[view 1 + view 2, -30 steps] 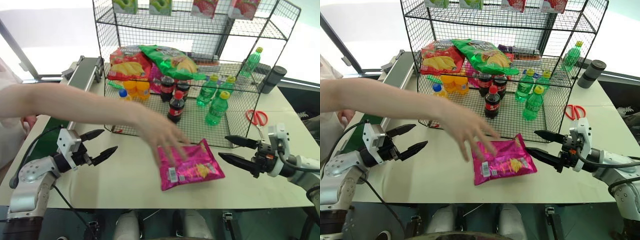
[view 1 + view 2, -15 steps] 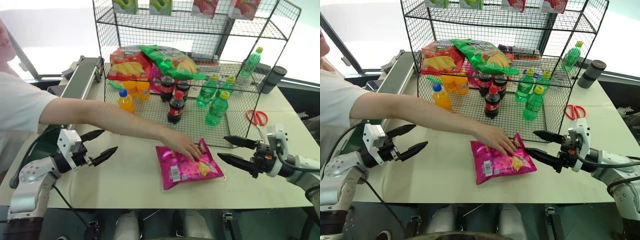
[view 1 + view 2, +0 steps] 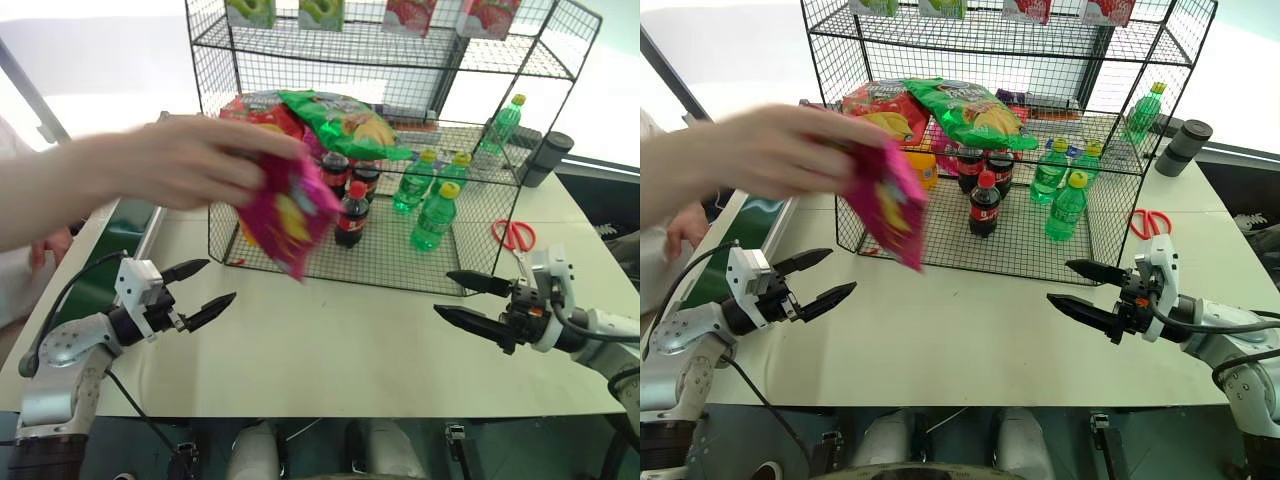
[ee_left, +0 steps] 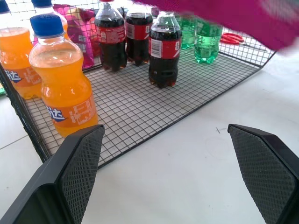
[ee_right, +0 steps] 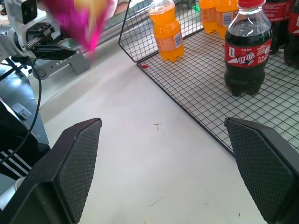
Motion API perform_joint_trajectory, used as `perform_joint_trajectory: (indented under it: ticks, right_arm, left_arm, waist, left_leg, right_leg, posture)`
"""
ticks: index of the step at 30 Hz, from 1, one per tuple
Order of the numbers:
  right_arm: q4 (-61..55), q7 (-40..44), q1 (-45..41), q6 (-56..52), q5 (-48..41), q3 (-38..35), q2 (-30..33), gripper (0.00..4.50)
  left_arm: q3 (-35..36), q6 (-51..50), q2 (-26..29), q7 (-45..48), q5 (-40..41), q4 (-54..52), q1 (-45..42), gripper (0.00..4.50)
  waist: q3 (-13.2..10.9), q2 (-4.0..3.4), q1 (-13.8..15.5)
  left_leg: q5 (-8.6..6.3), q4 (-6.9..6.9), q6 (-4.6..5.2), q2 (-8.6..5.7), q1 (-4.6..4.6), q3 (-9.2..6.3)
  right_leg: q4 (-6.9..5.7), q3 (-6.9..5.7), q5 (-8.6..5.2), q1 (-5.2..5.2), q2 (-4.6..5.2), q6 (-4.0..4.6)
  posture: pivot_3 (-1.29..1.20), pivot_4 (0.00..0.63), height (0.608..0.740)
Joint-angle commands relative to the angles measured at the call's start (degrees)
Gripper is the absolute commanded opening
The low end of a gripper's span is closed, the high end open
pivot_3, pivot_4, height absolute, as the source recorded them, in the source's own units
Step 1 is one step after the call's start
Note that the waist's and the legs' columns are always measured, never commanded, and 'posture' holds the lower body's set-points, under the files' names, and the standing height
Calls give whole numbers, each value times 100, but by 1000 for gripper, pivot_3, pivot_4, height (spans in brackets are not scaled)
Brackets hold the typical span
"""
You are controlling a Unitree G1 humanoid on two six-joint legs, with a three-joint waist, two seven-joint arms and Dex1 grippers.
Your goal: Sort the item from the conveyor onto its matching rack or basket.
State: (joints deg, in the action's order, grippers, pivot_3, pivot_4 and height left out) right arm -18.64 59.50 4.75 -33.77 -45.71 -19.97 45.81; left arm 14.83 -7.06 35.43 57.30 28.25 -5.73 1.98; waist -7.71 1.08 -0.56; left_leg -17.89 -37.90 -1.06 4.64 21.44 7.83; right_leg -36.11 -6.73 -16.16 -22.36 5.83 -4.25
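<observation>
Now we see our left gripper hovering over the white table with its two black fingers spread wide and nothing between them, and our right gripper across from it, likewise wide apart and empty. Between and above them, a person's hand holds the magenta-pink snack bag in the air, in front of the black wire rack. On the rack's lower tier stand cola bottles, green bottles and orange bottles; a red bag and a green bag lie above them. Beside the rack, the green conveyor runs along the table's left edge, and red scissors lie to the right.
</observation>
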Motion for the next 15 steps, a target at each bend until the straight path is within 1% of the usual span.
perform_joint_trajectory:
  ticks: [1,15]
  right_arm:
    - [-28,37,-111,126,-16,-19,-64,4389]
    - [-94,228,-186,199,4,162,-60,4389]
  left_arm:
    - [82,142,-15,0,78,-122,-54,4500]
    - [133,312,-12,-7,70,40,-62,4500]
  waist:
    - [0,0,0]
    - [0,0,0]
  left_leg:
    - [0,0,0,0,0,0]
    - [0,0,0,0,0,0]
  right_leg:
    - [0,0,0,0,0,0]
    - [0,0,0,0,0,0]
  posture:
    - [0,150,726]
    - [0,150,726]
